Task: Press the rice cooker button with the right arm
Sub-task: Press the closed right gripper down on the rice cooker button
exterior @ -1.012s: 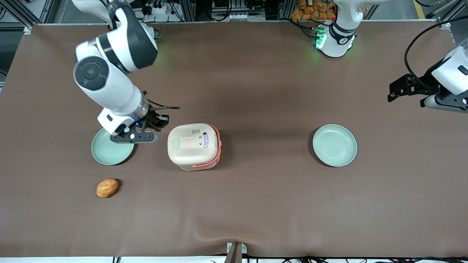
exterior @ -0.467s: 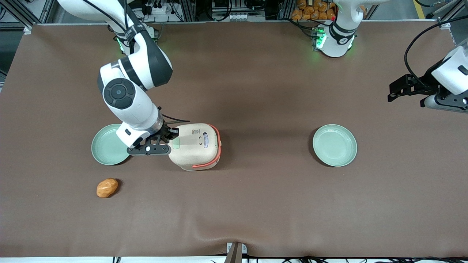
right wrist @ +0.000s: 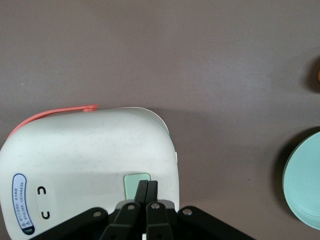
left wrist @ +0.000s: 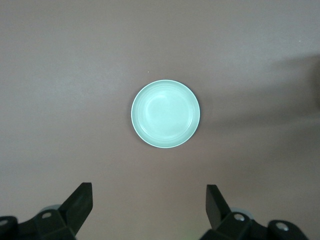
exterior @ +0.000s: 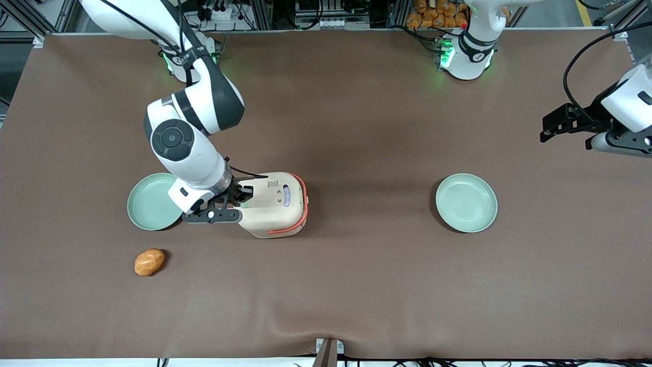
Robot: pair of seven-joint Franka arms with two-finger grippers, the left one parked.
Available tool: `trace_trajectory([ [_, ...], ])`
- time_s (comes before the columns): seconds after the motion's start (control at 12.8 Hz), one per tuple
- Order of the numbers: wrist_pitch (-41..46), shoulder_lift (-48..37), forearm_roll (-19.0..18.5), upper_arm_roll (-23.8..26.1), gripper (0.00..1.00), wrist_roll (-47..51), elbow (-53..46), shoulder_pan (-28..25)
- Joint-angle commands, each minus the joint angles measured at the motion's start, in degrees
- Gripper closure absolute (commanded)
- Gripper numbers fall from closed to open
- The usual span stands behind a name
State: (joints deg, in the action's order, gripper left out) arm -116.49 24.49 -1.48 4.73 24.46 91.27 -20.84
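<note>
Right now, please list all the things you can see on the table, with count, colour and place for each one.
cooker: 1, cream-white with coral-orange handle, lid closed, mid-table toward the working arm's end.
button: 1, pale green, flush on the cooker's lid, partly under the tool's fingertips.
sticker: 1, blue and white oval, on the lid.
plates: 2, pale green; one beside the cooker toward the working arm's end, one toward the parked arm's end.
orange lump: 1, orange-brown, nearer the front camera than the first plate.
table: 1, brown cover.
right arm: 1, white and dark grey, reaching over the cooker.
tool: 1, black, fingers shut together, tips over the button.
</note>
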Motion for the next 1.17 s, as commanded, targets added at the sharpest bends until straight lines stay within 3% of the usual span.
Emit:
trace_trajectory([
  [0.0,0.12,0.83,-0.9,0.37,1.0,1.38,-0.92,-0.25],
  [1.09,0.21,2.58,-0.98,1.25,1.0,1.47,-0.48,0.01],
])
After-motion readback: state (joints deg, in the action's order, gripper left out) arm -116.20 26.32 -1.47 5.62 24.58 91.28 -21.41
